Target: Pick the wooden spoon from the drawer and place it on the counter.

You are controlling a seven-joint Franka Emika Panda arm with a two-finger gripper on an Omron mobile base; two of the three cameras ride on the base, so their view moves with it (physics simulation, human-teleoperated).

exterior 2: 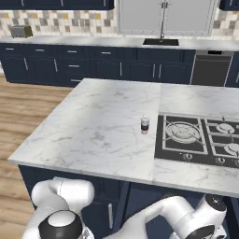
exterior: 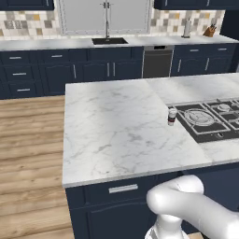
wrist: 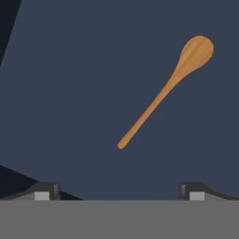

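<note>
Navy-blue drawer floor spreads flat and bare under your hand camera, and on it lies the wooden spoon. You see it lying flat and slanted across the view, its round bowl up toward the upper right and the thin handle running down to a blunt end near the middle of the picture. Nothing touches it. Your hand sits at the bottom edge with its two dark fingertips set wide apart, one at the lower left and one at the lower right, so the hand is open and holds nothing. The spoon's handle end lies above the gap between the tips, well clear of both.

Look out to the base views and you find the counter, a white marble island top with grey veins on navy cabinets. A black gas cooktop is set into its right part. Just beside the cooktop's left edge stands a small white-and-dark cup, upright on the marble. Below the counter's near edge you see a drawer front with a silver handle, and your white arm bends low in front of the cabinets.

Behind the island runs a long grey counter with a sink and a dishwasher, and wooden flooring fills the left side
</note>
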